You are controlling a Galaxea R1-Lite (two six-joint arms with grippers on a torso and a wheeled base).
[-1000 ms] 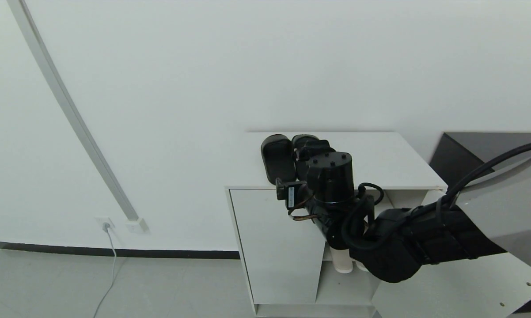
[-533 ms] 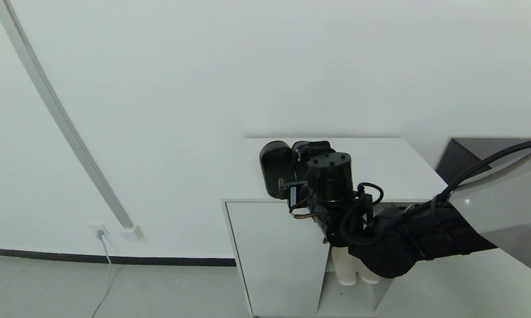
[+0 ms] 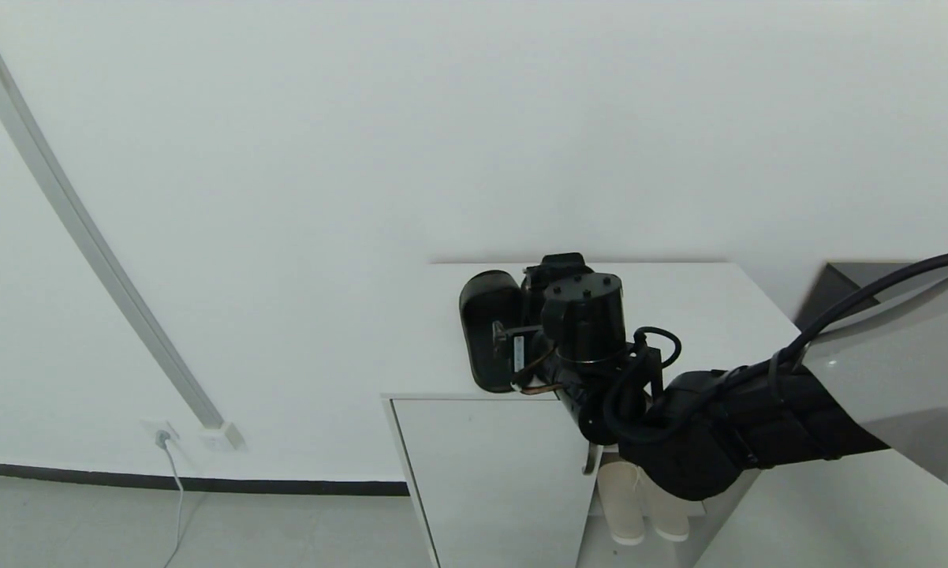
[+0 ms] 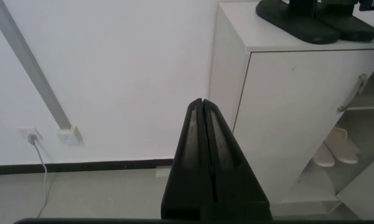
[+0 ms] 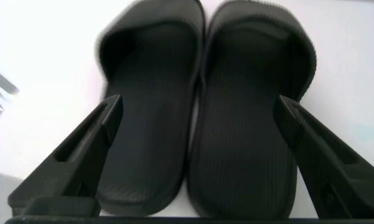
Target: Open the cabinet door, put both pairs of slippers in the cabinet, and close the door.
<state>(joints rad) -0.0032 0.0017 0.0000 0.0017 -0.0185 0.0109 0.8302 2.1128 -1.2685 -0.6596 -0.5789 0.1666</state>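
A pair of black slippers (image 5: pixel 199 118) lies side by side on the white cabinet's top (image 3: pixel 695 315). My right gripper (image 5: pixel 199 106) is open, one finger (image 5: pixel 81 162) outside each slipper, so the pair lies between them. In the head view one black slipper (image 3: pixel 486 339) shows left of the right wrist, which hides the other. A pair of white slippers (image 3: pixel 640 505) rests on a shelf inside the cabinet, also visible as the white slippers (image 4: pixel 336 146) from the left wrist. My left gripper (image 4: pixel 202 102) is shut on nothing, low and away from the cabinet's left side.
The cabinet's left door (image 3: pixel 490 481) is closed, with a metal handle (image 4: pixel 351 93) at its edge. The right door (image 3: pixel 837 513) stands swung open at the lower right. A wall socket with a cable (image 3: pixel 162 438) and a slanted grey trunking (image 3: pixel 87 229) are on the wall at the left.
The whole head picture has shifted, with the cabinet now lower in it. Relative to the cabinet top, my right gripper has advanced farther over the black slippers and now hides one.
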